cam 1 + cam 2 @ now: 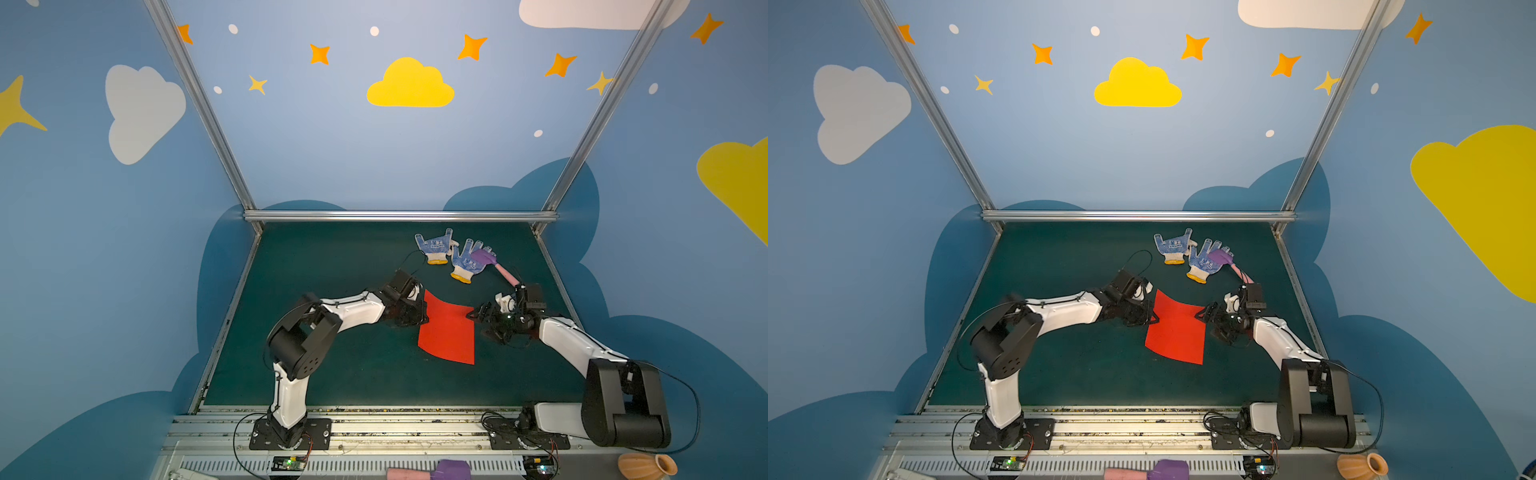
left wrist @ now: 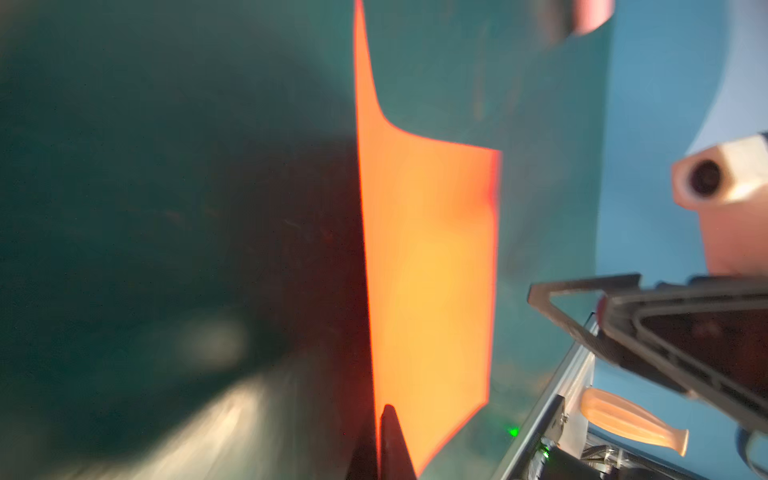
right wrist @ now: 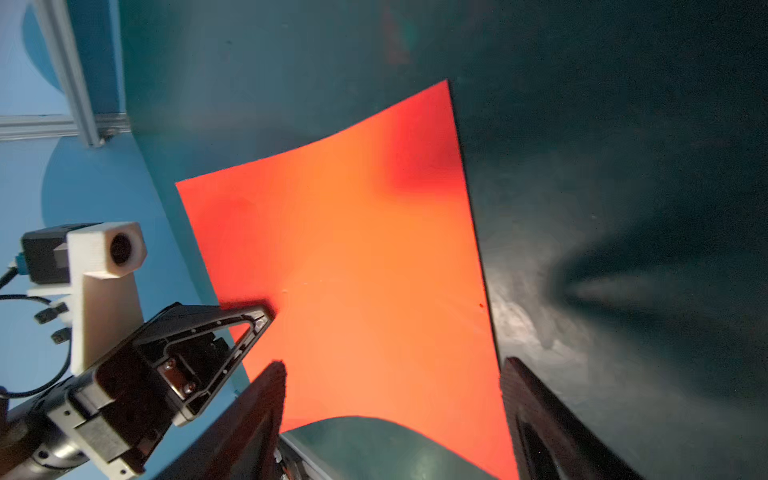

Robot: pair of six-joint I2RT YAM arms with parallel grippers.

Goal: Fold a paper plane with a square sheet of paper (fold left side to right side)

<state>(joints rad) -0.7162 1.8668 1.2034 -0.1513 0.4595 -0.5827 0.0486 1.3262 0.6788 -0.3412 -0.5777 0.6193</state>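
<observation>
The square sheet of paper (image 1: 449, 332) (image 1: 1177, 332) is bright red and unfolded, lying mid-mat between the two arms. My left gripper (image 1: 426, 320) (image 1: 1156, 320) is shut on its left edge, which is raised off the mat. In the left wrist view the paper (image 2: 428, 270) runs out from between my closed left gripper (image 2: 380, 415). My right gripper (image 1: 477, 323) (image 1: 1206, 324) stands open at the sheet's far right corner. In the right wrist view the paper (image 3: 353, 270) reaches in between the spread jaws of the right gripper (image 3: 392, 365), untouched. No paper plane is in view.
Two blue-dotted white gloves (image 1: 434, 249) (image 1: 467, 264) and a purple-and-pink toy hammer (image 1: 494, 266) lie behind the paper, close to the right wrist. A metal rail (image 1: 399, 215) bounds the mat's far edge. A second hammer (image 1: 432, 471) and an orange vase (image 1: 646, 465) sit beyond the front rail.
</observation>
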